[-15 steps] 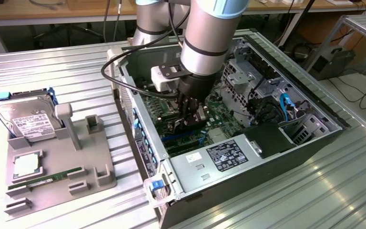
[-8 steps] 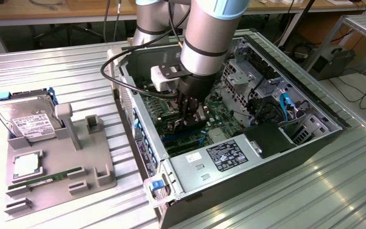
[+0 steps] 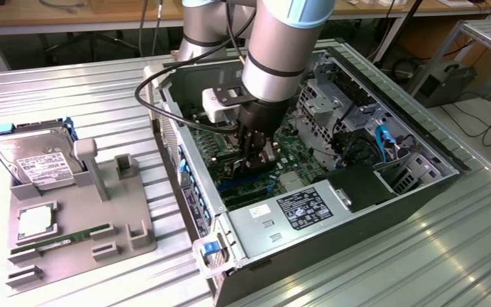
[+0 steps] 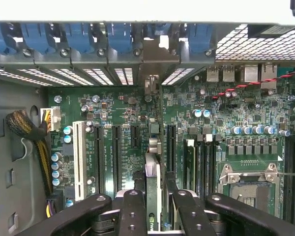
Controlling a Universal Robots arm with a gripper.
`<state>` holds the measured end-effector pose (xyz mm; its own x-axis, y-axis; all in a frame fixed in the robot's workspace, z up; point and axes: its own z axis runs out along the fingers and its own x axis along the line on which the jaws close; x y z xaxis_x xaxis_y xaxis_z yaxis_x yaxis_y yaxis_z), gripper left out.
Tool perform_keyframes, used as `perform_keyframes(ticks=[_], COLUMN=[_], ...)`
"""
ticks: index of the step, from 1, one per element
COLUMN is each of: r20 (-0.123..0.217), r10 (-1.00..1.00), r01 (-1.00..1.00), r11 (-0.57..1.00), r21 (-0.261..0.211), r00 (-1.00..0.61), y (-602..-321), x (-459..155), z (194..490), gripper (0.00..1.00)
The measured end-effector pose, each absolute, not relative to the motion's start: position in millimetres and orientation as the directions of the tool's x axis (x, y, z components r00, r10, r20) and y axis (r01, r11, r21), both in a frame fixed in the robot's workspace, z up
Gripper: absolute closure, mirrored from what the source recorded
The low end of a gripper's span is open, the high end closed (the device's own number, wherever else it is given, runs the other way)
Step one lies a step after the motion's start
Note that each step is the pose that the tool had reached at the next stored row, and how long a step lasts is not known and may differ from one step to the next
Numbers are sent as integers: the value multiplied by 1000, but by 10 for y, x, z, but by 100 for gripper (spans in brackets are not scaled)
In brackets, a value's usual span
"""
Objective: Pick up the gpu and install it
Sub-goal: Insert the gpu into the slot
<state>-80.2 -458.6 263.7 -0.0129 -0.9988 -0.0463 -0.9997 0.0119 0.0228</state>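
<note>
- Jaws clamp the gpu (image 4: 153, 196), held edge-on by the gripper (image 4: 155, 209) above the motherboard (image 4: 123, 113) slots.
- Case (image 3: 254, 249) walls stand well apart from the arm.
- Labels unreadable.

The big open computer case (image 3: 416, 192) is grey sheet metal, dull and matt, with perforated panels. Inside it the green circuit board (image 4: 123, 105) looks glossy, dotted with shiny silver-topped capacitors (image 4: 201, 113) and long black plastic slots (image 4: 116, 157). The black gripper (image 4: 155, 206) has a smooth, faintly shiny plastic look, and the thin card (image 4: 154, 191) edge-on between its fingers shows a bright metal strip. The corrugated metal table (image 3: 66, 96) gleams softly; the grey plastic holder tray (image 3: 84, 224) is matt.
</note>
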Motion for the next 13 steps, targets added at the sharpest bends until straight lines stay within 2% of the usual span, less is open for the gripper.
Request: perform_keyframes(ticks=[13], r20=[-47], r10=[-999], r01=[-1000], r11=[12], r21=[22], r00=[-13], y=[-4584], x=[-807], z=[2631], gripper=[74])
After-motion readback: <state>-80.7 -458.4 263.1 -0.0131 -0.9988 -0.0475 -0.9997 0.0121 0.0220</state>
